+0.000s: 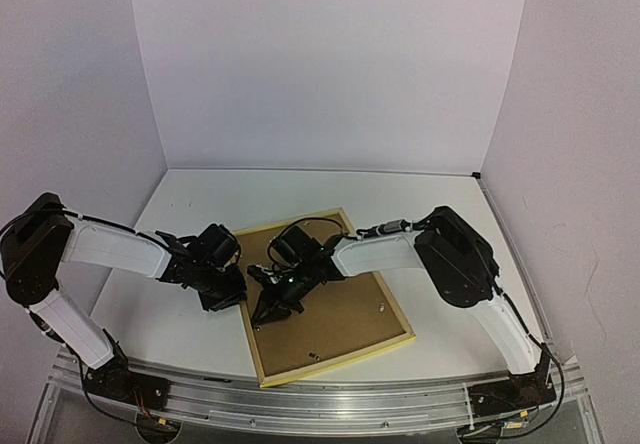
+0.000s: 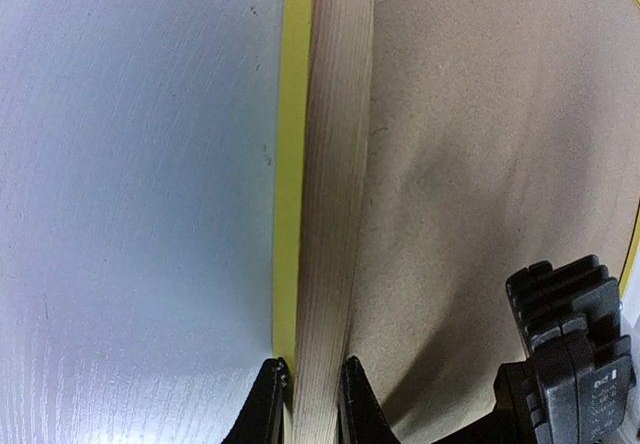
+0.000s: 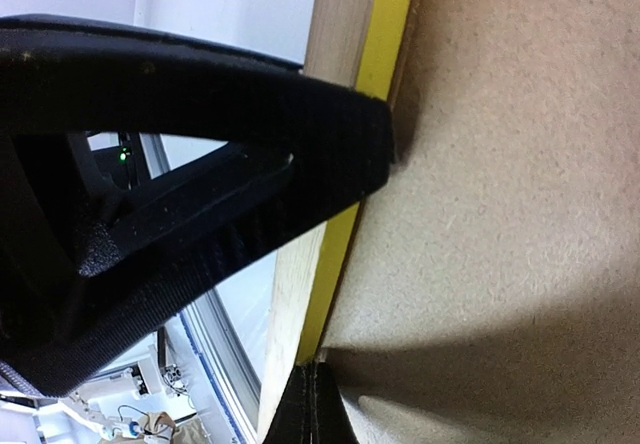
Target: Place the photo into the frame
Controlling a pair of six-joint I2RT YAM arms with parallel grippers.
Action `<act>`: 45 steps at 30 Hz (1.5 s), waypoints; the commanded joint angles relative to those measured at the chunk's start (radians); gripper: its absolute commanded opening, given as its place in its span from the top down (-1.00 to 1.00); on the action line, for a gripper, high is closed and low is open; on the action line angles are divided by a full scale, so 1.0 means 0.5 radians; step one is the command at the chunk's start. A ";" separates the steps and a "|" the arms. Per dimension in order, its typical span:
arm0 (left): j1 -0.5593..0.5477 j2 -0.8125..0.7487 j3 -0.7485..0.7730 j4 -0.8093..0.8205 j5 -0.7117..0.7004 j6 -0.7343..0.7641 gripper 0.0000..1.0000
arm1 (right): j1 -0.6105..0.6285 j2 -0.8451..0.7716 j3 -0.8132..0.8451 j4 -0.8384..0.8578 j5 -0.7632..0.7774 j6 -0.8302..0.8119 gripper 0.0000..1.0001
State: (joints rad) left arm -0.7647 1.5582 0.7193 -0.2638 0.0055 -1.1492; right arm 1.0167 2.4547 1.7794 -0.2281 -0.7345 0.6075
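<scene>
**Both claws at one side rail of the frame point(image 2: 335, 164), left claw point(image 1: 228, 292) pinching it**

There are two arms. The left arm point(image 1: 110, 249) folds up from its base to a raised elbow. Its white forearm then slopes inward and down, so the wrist tips towards the table point(image 1: 200, 204). The right arm point(image 1: 385, 252) mirrors this, with its elbow high on its own side. Its forearm stretches across the frame, and the right claw point(image 1: 268, 309) ends up just beside the left claw.

The left claw is narrowed onto the frame. In its wrist view one fingertip sits outside the yellow edge and the other inside, against the brown board. The pale wood rail is clamped between them and runs straight ahead of the claw.

The right claw has its fingers pressed fully together and holds nothing. Its tips point at the seam where the yellow lip meets the board, directly below it. Whether they touch the surface cannot be told. The rail lies just to one side of this claw, and the left claw's black finger reaches over that rail close ahead.

One frame lies flat on the table, back side up, and extends away from both claws towards the right arm's base. One brown backing board point(image 1: 340, 304) fills it. Two small metal fittings point(image 1: 383, 305) show on the board, well apart from both claws, and a third right beside the right claw's tips.
</scene>
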 commanded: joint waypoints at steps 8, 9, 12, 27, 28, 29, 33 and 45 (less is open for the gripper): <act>0.014 0.067 0.063 0.184 0.037 -0.081 1.00 | 0.029 0.023 0.104 -0.370 -0.005 -0.176 1.00; 0.014 0.059 0.062 0.183 0.041 -0.080 1.00 | 0.001 -0.026 0.127 -0.374 0.057 -0.156 0.99; 0.015 0.014 0.066 0.184 0.044 -0.067 1.00 | -0.076 -0.188 0.175 -0.375 0.284 -0.062 0.68; 0.014 -0.200 0.400 -0.225 -0.213 0.170 -0.51 | -0.208 -1.778 -1.334 -0.440 1.391 0.437 -0.39; 0.015 -0.216 0.436 -0.265 -0.273 0.223 -0.73 | -0.208 -1.872 -1.455 -0.454 1.386 0.529 -0.41; 0.016 -0.226 0.493 -0.294 -0.314 0.280 -0.90 | -0.208 -1.934 -1.550 -0.463 1.376 0.597 -0.42; 0.056 -0.049 0.826 -0.388 -0.501 0.679 -0.99 | -0.195 -2.167 -1.910 -0.466 1.343 0.874 -0.43; 0.531 1.114 1.949 -0.412 0.211 1.907 -0.95 | -0.132 -1.823 -1.852 -0.381 1.422 1.104 -0.37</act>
State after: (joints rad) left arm -0.5663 1.9944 1.5554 -0.4115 -0.0530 -0.4597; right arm 0.9455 1.4742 0.8073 -0.4572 -0.0632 1.0780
